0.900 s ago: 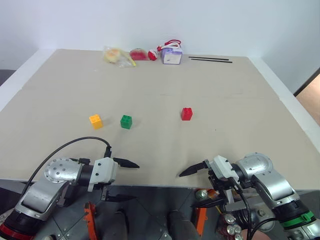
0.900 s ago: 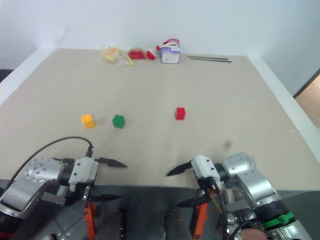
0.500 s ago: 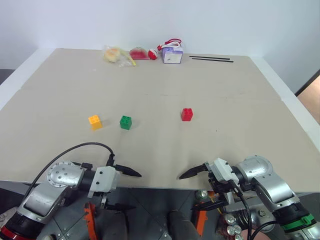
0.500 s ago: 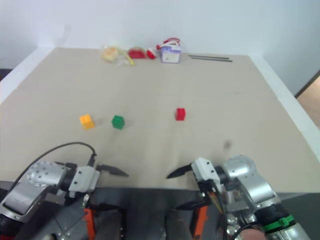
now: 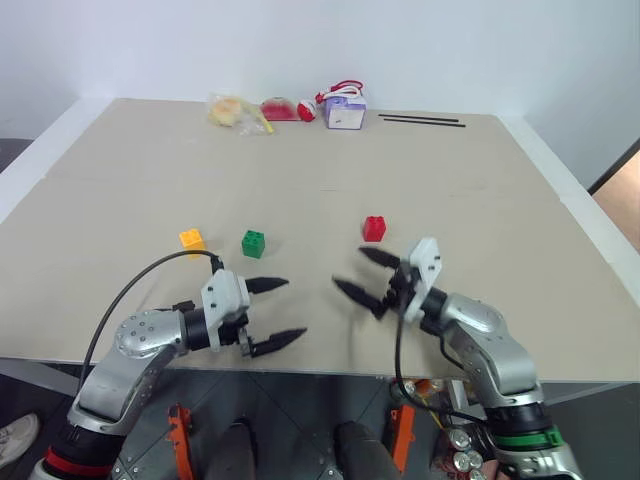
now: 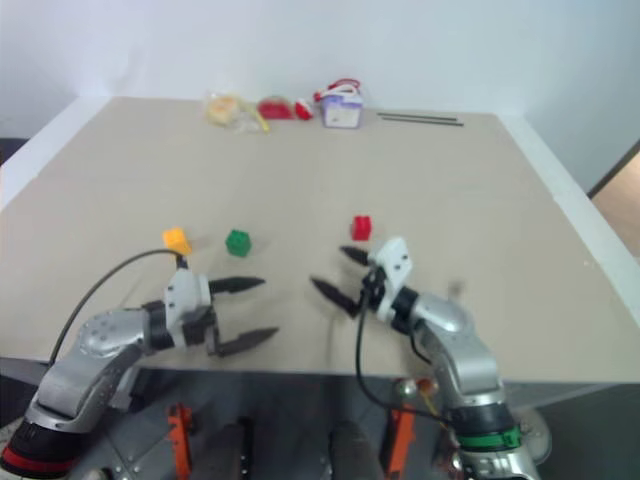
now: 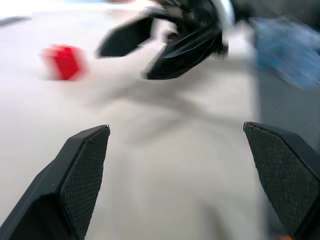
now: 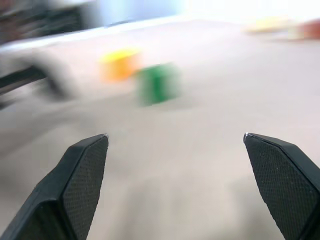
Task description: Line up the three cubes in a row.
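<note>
Three cubes (image 5: 253, 243), unaligned.

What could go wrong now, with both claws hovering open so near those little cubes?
The right claw is open just short of the red cube, so a careless reach could knock it away. The claws point toward each other over the table, so the left claw might bump the right. The yellow cube and green cube sit close together, so grabbing one may nudge the other.

bare table (image 5: 300, 180) around green cube (image 5: 253, 243), yellow-orange cube (image 5: 191, 239) just beside
</note>
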